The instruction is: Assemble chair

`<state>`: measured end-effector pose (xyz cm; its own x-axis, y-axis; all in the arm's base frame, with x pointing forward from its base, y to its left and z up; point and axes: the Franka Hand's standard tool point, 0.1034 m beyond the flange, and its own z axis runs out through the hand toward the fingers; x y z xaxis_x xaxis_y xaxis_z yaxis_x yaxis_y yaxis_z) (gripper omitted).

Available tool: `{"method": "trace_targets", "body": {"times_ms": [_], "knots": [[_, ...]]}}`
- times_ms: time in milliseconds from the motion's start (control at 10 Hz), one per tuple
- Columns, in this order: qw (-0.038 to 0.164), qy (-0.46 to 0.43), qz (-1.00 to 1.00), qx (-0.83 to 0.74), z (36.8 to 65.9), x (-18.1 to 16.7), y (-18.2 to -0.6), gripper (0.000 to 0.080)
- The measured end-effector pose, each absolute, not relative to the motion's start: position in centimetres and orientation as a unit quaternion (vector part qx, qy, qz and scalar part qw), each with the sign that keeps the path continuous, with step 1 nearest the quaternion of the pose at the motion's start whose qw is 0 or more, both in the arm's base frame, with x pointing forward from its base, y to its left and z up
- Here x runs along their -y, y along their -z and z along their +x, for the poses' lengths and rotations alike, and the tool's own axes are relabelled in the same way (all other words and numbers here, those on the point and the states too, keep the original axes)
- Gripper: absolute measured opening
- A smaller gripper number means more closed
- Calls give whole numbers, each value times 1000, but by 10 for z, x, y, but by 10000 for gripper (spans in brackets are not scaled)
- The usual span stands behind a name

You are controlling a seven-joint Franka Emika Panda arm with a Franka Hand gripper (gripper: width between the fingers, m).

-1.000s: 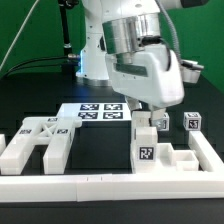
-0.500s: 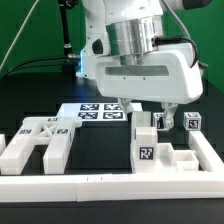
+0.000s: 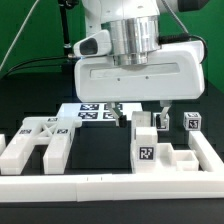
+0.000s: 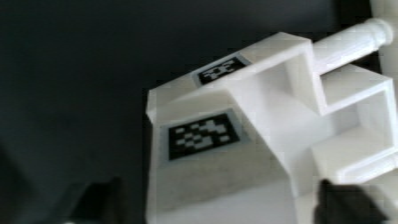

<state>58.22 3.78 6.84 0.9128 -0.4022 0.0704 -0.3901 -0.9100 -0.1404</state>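
My gripper (image 3: 140,116) hangs over the chair parts at the exterior view's right, its wide white body facing the camera. It is open, one finger (image 3: 118,114) on each side of a chunky white chair block (image 3: 146,126). In the wrist view the same block (image 4: 249,130) fills the frame, with two black-and-white tags on it, and sits between the dark fingertips (image 4: 98,200) without visible contact. A tagged upright block (image 3: 145,152) stands just in front. A flat white piece with an X cut-out (image 3: 35,140) lies at the exterior view's left. A small tagged cube (image 3: 191,122) sits at the far right.
The marker board (image 3: 92,110) lies flat behind the parts, partly under my gripper. A long plain white border rail (image 3: 110,184) runs along the front, with another rail (image 3: 208,150) at the exterior view's right. A green backdrop stands behind.
My gripper has turned about its vertical axis, from side-on to broad face toward the camera. Its fingers now straddle the white block. The parts have not moved.
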Motion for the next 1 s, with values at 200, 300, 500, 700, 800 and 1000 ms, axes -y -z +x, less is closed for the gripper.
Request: {"method": "trace_targets", "body": {"times_ms": [200,300,500,700,800,1000], "knots": [[65,45,-960,-268,582,-36,-68,319],[67,41,-945,-317,582,-34,-68,291],[73,23,-890,-449,581,-29,-69,290],[85,7,-812,-578,580,-29,-68,290],[92,2,-772,-629,579,-30,-68,290],[98,-5,-712,-695,578,-32,-67,291]]}}
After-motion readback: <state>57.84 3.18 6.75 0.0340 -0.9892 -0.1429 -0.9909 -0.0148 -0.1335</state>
